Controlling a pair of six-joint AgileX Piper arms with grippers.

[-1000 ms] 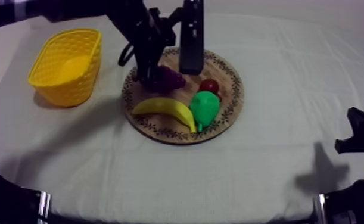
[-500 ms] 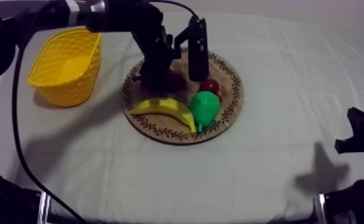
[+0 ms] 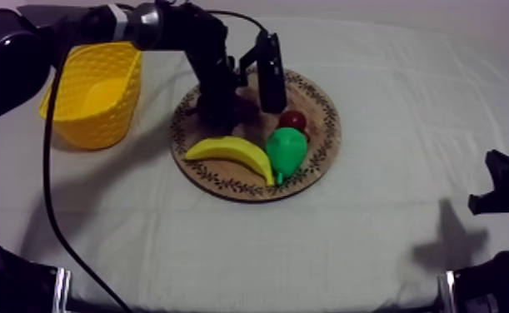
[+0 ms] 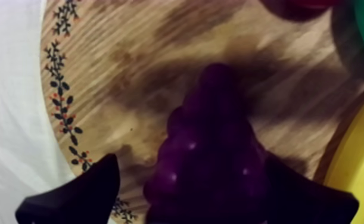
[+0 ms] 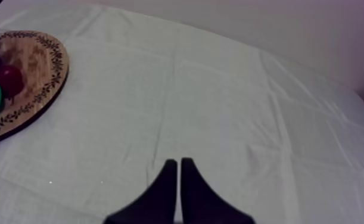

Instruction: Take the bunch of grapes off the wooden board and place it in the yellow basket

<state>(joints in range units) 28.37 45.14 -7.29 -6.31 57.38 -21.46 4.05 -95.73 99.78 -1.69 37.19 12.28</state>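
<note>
Grapes [image 4: 211,149], a dark purple bunch, lie on the round wooden board [image 3: 224,179], on its half toward the yellow basket [image 3: 91,91], not in the basket. The left gripper [image 3: 220,104] is down on them, its arm reaching in across the basket's far rim. Seen from the left wrist, its fingers [image 4: 71,199] are spread with the bunch between them. One finger has a sliver of bare wood between it and the fruit. The other is tight against the bunch's opposite side, though I cannot tell whether it presses.

Also on the board are a banana [image 3: 228,152] along the near edge, a green pear [image 3: 284,150] just beside the banana's end, and a small red fruit [image 3: 291,120] touching the pear on its far side. The grapes sit near the red fruit and behind the banana.

The basket stands upright on the cloth-covered surface [image 3: 374,241], near the board but apart from it.

The right gripper [image 5: 179,162] hangs low at its own side of the surface, fingers pressed together into a narrow wedge, pinching nothing. It is over bare cloth, well apart from the board.
</note>
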